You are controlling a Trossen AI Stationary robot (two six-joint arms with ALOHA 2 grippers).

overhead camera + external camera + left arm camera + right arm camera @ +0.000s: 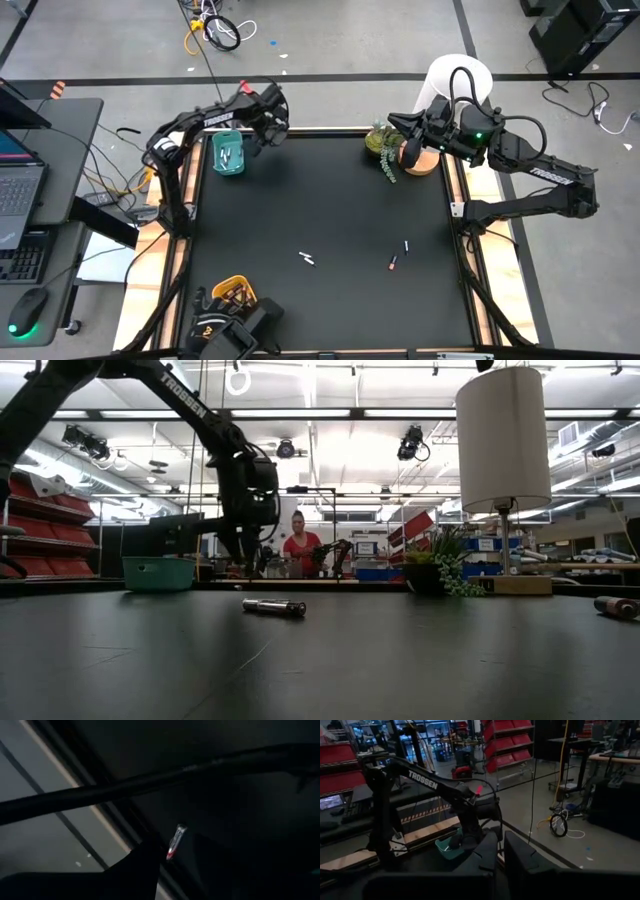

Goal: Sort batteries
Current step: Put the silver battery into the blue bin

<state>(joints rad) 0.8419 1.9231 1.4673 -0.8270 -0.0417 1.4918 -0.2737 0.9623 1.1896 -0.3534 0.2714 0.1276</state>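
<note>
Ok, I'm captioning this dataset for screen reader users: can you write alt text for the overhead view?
Seen from above, the left gripper hangs beside the teal tray at the black table's far left corner. The right gripper waits near the plant and lamp. Four loose batteries lie mid-table, and a yellow tray sits at the near left.

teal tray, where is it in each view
High view: teal tray at the mat's far left corner, under the left gripper.
Low view: teal tray at left, on the table's far edge.
Left wrist view: not clearly in it.
Right wrist view: teal tray at centre, below the left arm.
Shared landmark: the left arm marked TROSSEN.
</note>
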